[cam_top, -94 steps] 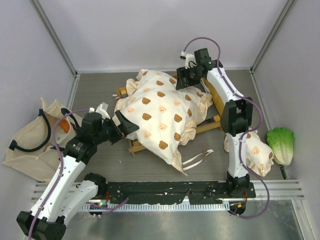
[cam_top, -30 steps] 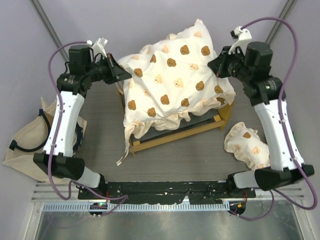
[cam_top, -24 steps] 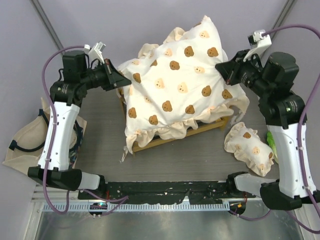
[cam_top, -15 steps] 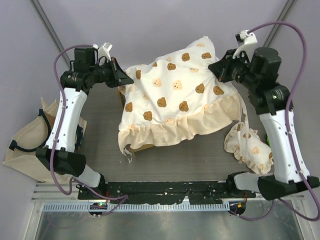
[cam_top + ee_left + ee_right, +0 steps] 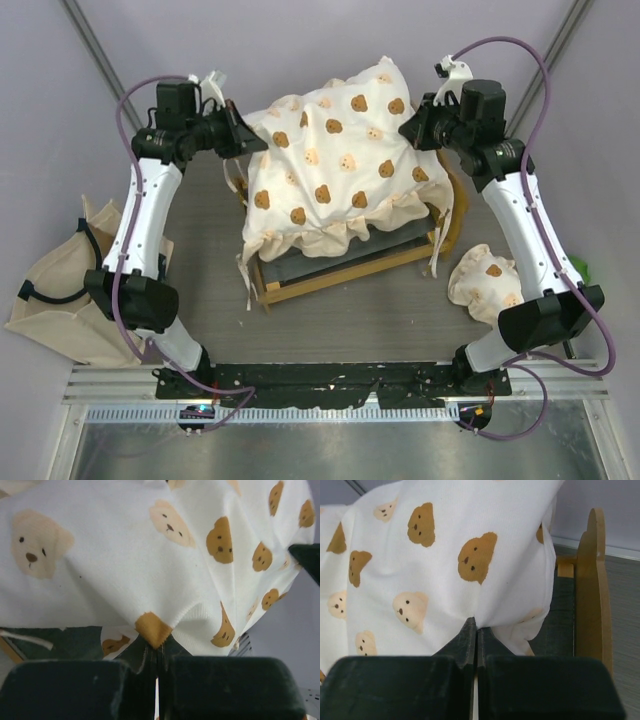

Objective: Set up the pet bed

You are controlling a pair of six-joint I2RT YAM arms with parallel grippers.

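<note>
Seen from above, the pet bed (image 5: 350,271) stands about in the middle of the table (image 5: 200,260), a little toward the far edge. The near wooden rail and a strip of its grey base are uncovered. The cream bear-print cushion (image 5: 330,160) is stretched between the two arms above the bed, and its frilled lower edge droops onto the frame. The left gripper (image 5: 240,140) is clamped on the cushion's left corner and the right gripper (image 5: 408,130) on its right side. A beige tote bag (image 5: 50,290) lies at the left edge. A small bear-print pillow (image 5: 490,285) lies near the right edge, beside the right arm, and a sliver of green lettuce toy (image 5: 580,268) shows behind that arm.

In the left wrist view, the left gripper (image 5: 157,652) has its fingers pressed together on a brown-tipped corner of the cushion (image 5: 125,570).

In the right wrist view, the right gripper (image 5: 476,630) has its fingers together, with a fold of the cushion (image 5: 445,555) caught between them. To the right stands the bed's scalloped wooden headboard (image 5: 592,580), with dark grey fabric next to it.
</note>
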